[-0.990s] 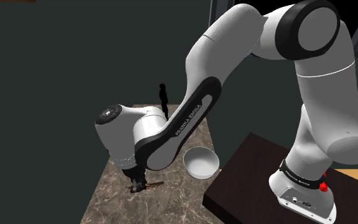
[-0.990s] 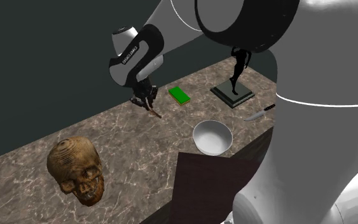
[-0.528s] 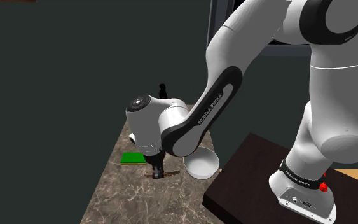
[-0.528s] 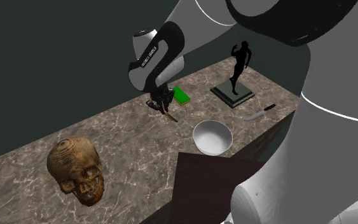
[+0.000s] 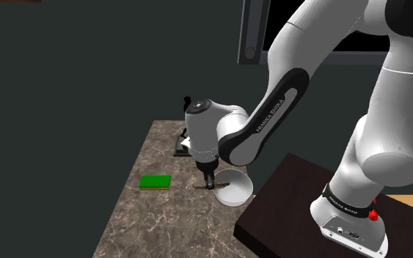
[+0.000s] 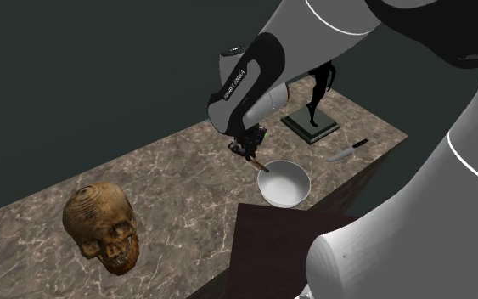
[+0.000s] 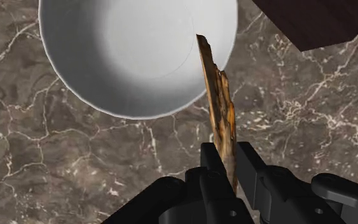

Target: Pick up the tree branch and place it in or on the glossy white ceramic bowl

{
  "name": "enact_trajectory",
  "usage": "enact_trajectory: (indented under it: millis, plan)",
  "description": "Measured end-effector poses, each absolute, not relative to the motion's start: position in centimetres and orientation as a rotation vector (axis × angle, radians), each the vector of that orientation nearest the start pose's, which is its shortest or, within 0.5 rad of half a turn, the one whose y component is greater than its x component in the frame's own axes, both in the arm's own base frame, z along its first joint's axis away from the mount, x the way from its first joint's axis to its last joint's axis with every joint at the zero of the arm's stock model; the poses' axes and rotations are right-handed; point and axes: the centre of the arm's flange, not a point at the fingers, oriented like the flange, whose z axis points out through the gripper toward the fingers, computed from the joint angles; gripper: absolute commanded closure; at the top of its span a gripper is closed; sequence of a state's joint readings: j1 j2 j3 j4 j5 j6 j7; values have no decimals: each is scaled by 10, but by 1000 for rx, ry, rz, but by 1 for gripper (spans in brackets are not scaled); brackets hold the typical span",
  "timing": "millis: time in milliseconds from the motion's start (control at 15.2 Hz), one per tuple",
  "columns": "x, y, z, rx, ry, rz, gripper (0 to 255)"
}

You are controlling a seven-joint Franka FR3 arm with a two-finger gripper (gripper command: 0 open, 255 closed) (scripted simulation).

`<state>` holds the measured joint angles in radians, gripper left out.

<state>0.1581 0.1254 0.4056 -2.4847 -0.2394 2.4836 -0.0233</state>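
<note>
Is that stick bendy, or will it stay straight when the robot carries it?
Probably stiff: the stick juts straight out from the gripper without drooping. It looks thin, so likely light. Its rough, flaky surface should keep it from slipping.

Branch [image 7: 218,105] rough brown bark; bowl [image 7: 126,57] smooth white; countertop [image 7: 75,165] veined marble.

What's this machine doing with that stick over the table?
The robot's black gripper is clamped on a brown tree branch and holds it up off the marble-patterned counter. The branch's far end reaches just over the rim of the white bowl. The fingers have not let go, so the branch is not in the bowl yet.
</note>
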Motion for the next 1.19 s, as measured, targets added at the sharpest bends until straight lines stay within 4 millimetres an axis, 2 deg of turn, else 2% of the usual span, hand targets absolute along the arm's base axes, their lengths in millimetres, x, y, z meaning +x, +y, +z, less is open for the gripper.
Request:
enact_trajectory:
  millis: [594,726,1188]
  plan:
    - [367,140,233,-3005,-1242,137,255]
    - [362,132,227,-3004,-1243,137,255]
    - [361,129,191,-3003,-1244,137,255]
